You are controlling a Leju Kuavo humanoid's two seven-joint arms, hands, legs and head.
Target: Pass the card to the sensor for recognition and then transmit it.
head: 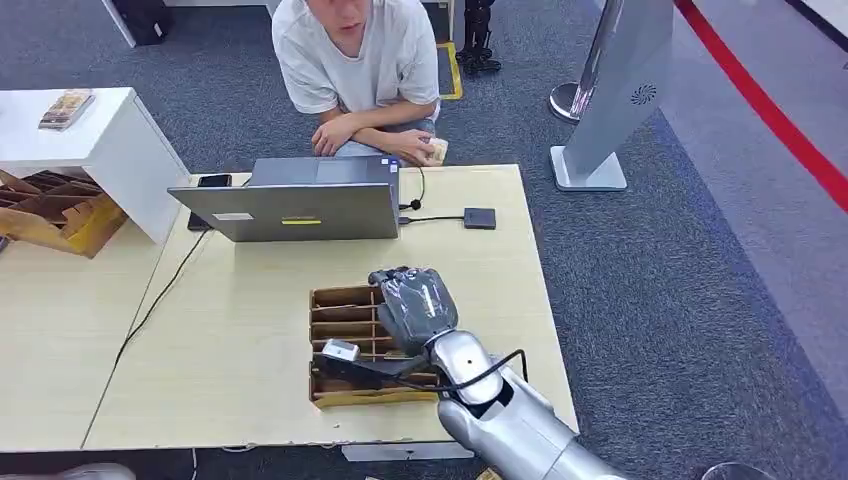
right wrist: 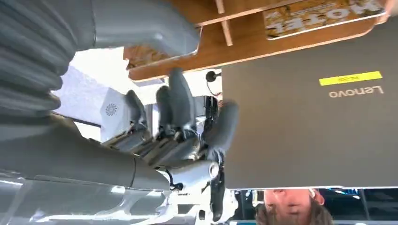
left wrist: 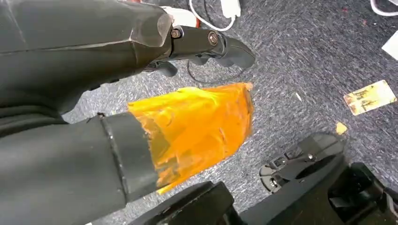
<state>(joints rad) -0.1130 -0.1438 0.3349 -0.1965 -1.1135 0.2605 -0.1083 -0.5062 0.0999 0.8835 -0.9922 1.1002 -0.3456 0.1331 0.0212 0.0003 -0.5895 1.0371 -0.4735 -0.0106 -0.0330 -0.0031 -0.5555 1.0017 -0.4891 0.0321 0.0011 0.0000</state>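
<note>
R hand [head: 415, 305] hovers over the wooden card rack [head: 345, 345] on the table [head: 240, 330], fingers [right wrist: 180, 101] spread, holding nothing; card [right wrist: 324, 16] lies in rack slot; L hand [left wrist: 94, 70] hangs over carpet w/ nothing in it, can't tell if clenched; laptop [head: 300, 205] & person [head: 360, 70] beyond.

Silver right arm [head: 520, 425] w/ black cable, grey ribbed-cover right hand [head: 415, 305], dark fingers [right wrist: 180, 101].

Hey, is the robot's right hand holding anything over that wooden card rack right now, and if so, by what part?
Nothing is held: the right hand hovers over the card rack with its fingers apart and empty.
</note>
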